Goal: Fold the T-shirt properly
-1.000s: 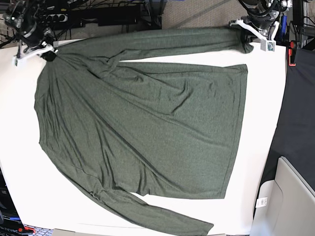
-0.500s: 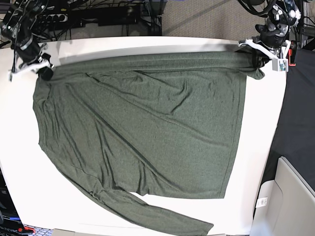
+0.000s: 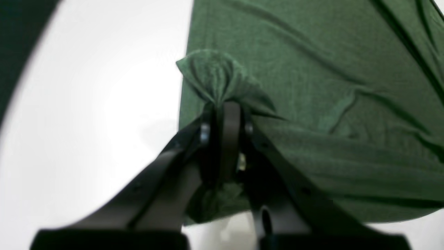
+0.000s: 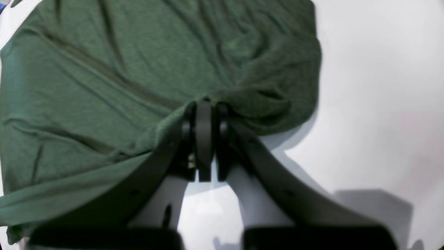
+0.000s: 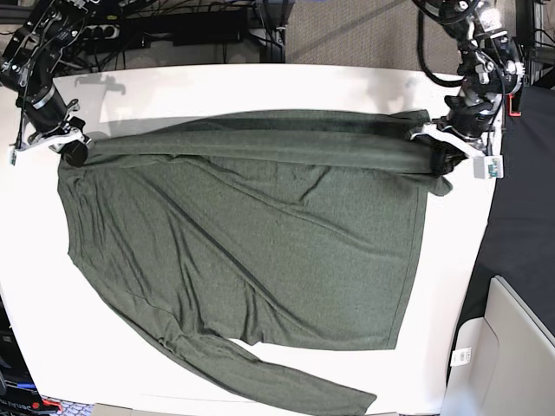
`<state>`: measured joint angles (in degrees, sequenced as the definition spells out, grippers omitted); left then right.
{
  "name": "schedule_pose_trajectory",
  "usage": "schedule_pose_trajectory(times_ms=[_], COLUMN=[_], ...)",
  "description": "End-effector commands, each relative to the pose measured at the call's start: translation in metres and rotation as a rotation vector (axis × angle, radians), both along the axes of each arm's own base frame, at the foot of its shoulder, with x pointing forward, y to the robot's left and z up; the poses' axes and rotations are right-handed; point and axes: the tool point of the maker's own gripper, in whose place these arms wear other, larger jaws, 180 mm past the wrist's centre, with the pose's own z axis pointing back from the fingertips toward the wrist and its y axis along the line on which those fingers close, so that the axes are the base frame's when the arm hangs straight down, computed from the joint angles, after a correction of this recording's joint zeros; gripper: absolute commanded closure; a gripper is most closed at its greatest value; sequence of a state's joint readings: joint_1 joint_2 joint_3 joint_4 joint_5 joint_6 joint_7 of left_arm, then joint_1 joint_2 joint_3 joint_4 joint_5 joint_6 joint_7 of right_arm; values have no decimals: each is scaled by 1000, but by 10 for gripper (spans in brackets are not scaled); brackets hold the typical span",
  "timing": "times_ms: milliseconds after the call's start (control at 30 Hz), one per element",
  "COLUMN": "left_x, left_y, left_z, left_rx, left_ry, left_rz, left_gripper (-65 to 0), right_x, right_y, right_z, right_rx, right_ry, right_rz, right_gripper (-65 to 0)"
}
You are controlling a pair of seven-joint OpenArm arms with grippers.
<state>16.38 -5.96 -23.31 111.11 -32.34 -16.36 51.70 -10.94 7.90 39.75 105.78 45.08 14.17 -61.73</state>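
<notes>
While both pincers are being kept pressed together on cloth, the T-shirt is being held at two points: the left pincer is pinching a bunched tuft at the sleeve's cuff end, close to the hem corner, and the right pincer is pinching the fabric near the shoulder at the opposite end. In the left wrist view the pinched tuft is seen poking out past the left pincer; in the right wrist view the cloth is gathered right at the right pincer. Between the two grips, a long sleeve is being stretched as a straight band across the upper edge of the body. The first fold, the sleeve being laid inward over the torso, is judged to be in hand. The next move probably calls for the band to be lowered flat and released evenly, so no ridge is left. The garment is lying spread on the white desk, its long axis running across the base view, collar end toward that view's left, hem toward its right; the other sleeve is trailing toward the near edge, not yet folded.
</notes>
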Motion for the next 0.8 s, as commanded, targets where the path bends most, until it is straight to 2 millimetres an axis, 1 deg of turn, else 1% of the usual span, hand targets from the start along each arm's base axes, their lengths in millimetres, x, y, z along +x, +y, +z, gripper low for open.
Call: schedule_pose_trajectory(times_ms=[0,67,167,267,333,400,467,500,567,600,700,767], left_x=[4,2,-5,-8,-15,-18,-18,-20,-37,-42,-57,-59], left_y=[4,5,10,10,10,10,14,16,22,24,21,16], left_z=[5,-6,-23,-29,-34,-36,-33,-34,-40,-41,-49,-49], left_rx=[9,-8,-24,-30,-30,-29,-18,-12,11,23,9,-29], left_ry=[-23,6,56,74,94,102,98,104,146,156,193,187], left_rz=[2,10,26,28,27,27,29,29,23,18,10,10], left_gripper=[-1,-3,-47,-130,-196,-260,-300,-306,-306,-306,-308,-308], right_x=[6,5,4,5,5,6,6,6,5,5,4,4], right_y=[-4,-4,-4,-4,-4,-3,-3,-3,-3,-4,-4,-4], right_z=[13,12,11,12,12,12,12,12,12,12,12,11], right_rx=[-16,-16,-15,-15,-15,-14,-14,-14,-13,-14,-13,-13], right_ry=[-48,-45,-43,-44,-46,-45,-45,-45,-45,-45,-45,-43], right_rz=[0,0,0,0,0,3,3,3,2,1,1,1], right_gripper=[-2,-2,-2,-2,-2,-2,-2,-2,-2,-2,-2,-2])
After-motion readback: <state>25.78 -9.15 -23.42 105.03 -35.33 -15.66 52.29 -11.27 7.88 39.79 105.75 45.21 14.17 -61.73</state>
